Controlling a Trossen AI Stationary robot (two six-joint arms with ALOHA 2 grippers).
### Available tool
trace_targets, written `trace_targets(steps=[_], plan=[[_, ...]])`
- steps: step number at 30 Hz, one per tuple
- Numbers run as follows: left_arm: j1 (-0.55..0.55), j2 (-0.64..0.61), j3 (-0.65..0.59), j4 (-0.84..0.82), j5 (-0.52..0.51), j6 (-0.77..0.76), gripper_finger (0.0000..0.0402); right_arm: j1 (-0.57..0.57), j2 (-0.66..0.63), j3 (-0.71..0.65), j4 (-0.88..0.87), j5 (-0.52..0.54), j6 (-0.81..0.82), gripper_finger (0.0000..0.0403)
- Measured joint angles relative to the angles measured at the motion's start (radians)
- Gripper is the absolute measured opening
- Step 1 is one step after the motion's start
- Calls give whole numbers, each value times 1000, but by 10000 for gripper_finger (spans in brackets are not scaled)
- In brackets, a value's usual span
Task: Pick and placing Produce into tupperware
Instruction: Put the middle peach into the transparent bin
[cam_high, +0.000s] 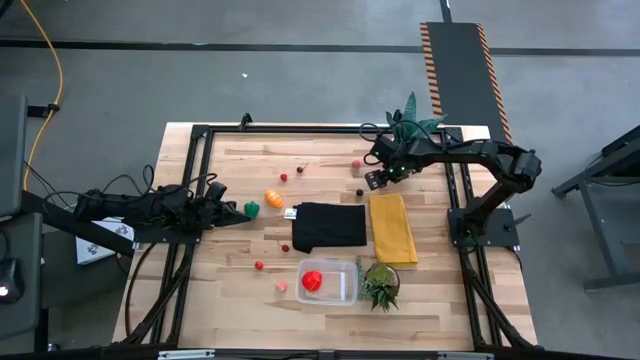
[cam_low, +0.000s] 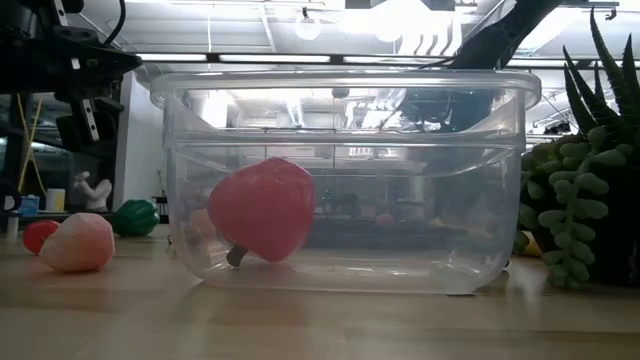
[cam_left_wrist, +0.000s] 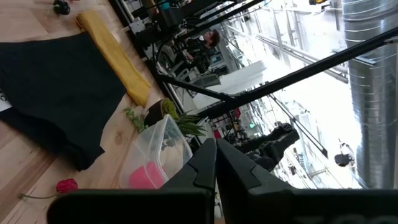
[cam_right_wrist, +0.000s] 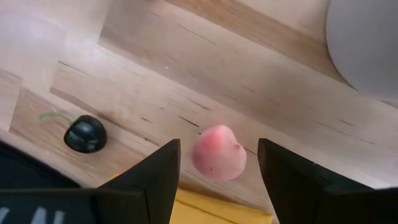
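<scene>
Judging by looks alone, the produce was small moulded toy fruit, probably light, stiff and smooth-skinned, so a round piece would likely roll or squirt out of a careless pinch; the safest hold would be across the widest part, with a finger on each side.

Starting at nine o'clock on the table, the left gripper (cam_high: 240, 215) was held well above the wood with its fingers pressed together on nothing. Just off its tip lay the green vegetable (cam_high: 251, 209), with the orange fruit (cam_high: 272, 198) a little past it towards one o'clock. Small red berries (cam_high: 283, 178) were scattered towards twelve, and another red berry (cam_high: 259, 266) lay towards six.

At six o'clock stood the clear tupperware (cam_high: 349, 283), holding the large red fruit (cam_high: 312, 281), which leaned against the tub's floor in the low view. A pale pink piece (cam_low: 78, 243) sat just outside the tub's wall. The black cloth (cam_high: 328, 226) occupied the middle, the yellow cloth (cam_high: 392, 228) beside it at three o'clock.

At one o'clock the right gripper (cam_right_wrist: 217, 162) hung over the table's far part, its jaws parted well wider than the pink fruit (cam_right_wrist: 218, 153) between them. Clear wood showed on each side of the fruit, so nothing was gripped yet. The dark berry (cam_right_wrist: 85, 134) lay apart from it.
</scene>
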Motion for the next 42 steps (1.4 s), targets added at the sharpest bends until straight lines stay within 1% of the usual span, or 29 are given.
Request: trace_targets(steps=[14,22,27,37,42], plan=[[0,0,0,0,0,0,1,0,6,0,14,4,0,204],[0,0,0,0,0,0,1,2,46,1,18,-8,2,204],[0,0,0,0,0,-2,1,3,49,1,15,-9,3,204],[0,0,0,0,0,0,1,2,49,1,12,-15,1,166],[0,0,0,0,0,0,1,2,49,1,4,-19,2,161]])
